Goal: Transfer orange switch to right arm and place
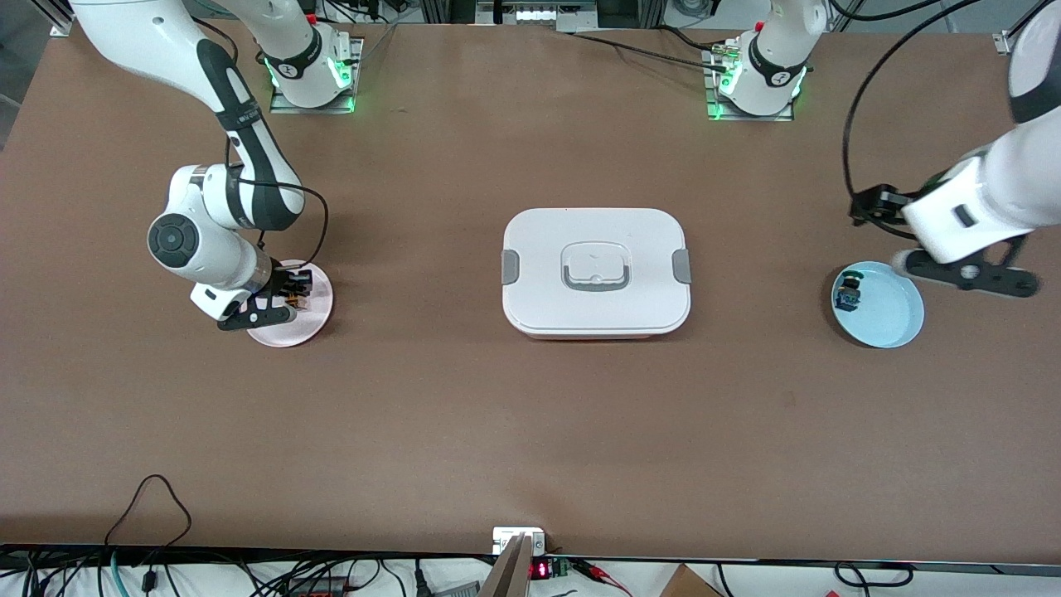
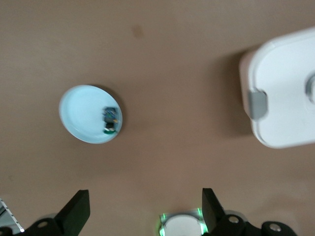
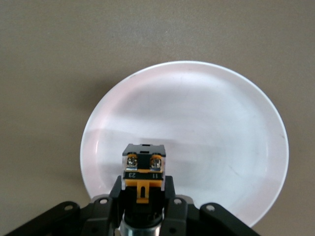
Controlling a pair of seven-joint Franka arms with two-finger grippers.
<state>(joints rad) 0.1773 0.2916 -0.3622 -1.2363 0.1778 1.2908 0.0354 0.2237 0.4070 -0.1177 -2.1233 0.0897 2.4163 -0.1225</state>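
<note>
The orange switch has a black terminal block with an orange body. My right gripper is shut on it, fingers clamped on either side of the body. It hangs low over the pale pink plate toward the right arm's end of the table. I cannot tell whether the switch touches the plate. My left gripper stands wide open and empty, up in the air beside the light blue plate, with bare table between its fingers.
A small green-and-blue switch lies on the blue plate. A white lidded box with grey latches sits mid-table between the plates. Cables run along the table edge nearest the front camera.
</note>
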